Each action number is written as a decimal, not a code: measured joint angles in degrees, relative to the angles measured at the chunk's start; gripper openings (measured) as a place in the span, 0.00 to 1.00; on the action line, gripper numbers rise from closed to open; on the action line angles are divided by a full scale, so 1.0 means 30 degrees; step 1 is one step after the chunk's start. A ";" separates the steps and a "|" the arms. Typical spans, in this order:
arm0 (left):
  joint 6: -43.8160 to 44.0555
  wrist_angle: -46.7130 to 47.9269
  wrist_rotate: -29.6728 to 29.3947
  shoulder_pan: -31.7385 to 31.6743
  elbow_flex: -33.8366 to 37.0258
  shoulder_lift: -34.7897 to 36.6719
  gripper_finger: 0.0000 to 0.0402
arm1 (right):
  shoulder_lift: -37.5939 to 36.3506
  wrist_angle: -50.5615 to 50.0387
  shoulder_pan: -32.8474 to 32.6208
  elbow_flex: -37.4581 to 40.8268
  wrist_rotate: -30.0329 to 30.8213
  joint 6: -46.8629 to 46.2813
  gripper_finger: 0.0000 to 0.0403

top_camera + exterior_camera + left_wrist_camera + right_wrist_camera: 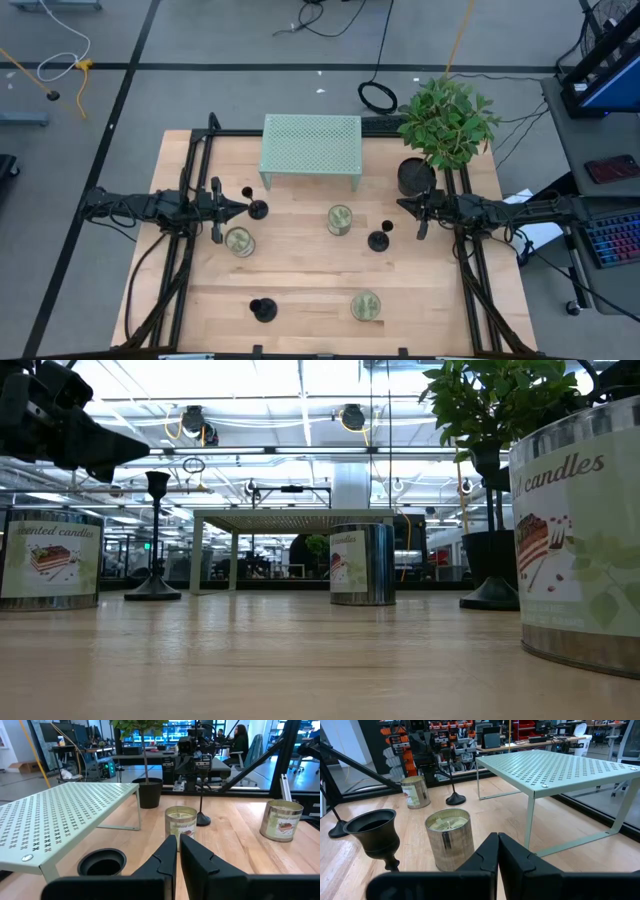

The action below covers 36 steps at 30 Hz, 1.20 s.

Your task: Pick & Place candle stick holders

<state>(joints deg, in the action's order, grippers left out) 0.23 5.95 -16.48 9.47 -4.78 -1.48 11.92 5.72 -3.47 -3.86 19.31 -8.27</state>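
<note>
Both grippers, left (pixel 243 208) & right (pixel 401 205), closed & empty; open left wide, approach candle stick holder (pixel 257 209) nr shelf (pixel 311 147) straight, grip stem low.

Both dark arms reach inward from opposite sides of the surface (pixel 300 270), stretched out low and roughly level, their wrists pointing toward each other across the middle. The left pincer (pixel 243 207) sits at the left side, its two fingers (pixel 162 860) pressed nearly together with only a thin slit between them. The right pincer (pixel 402 205) sits at the right side, its fingers (pixel 515 857) likewise closed tip to tip, holding nothing.
</note>
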 joint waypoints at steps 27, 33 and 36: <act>0.3337 -0.0339 0.0477 -0.0004 -0.0006 0.0000 0.07 | -0.0007 0.0016 0.0000 0.0006 0.0007 0.0092 0.01; 0.2854 -0.0331 0.0279 -0.0004 -0.0006 0.0000 0.20 | 0.0000 0.1160 0.0008 0.0003 0.0036 0.2260 0.01; 0.2834 -0.0325 0.0251 -0.0003 -0.0006 0.0000 0.28 | -0.0007 0.2338 0.0008 0.0000 0.0030 0.2487 0.01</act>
<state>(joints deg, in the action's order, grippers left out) 8.73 4.97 -15.73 9.46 -4.80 -1.48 11.90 12.73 -3.44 -3.86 19.40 -0.81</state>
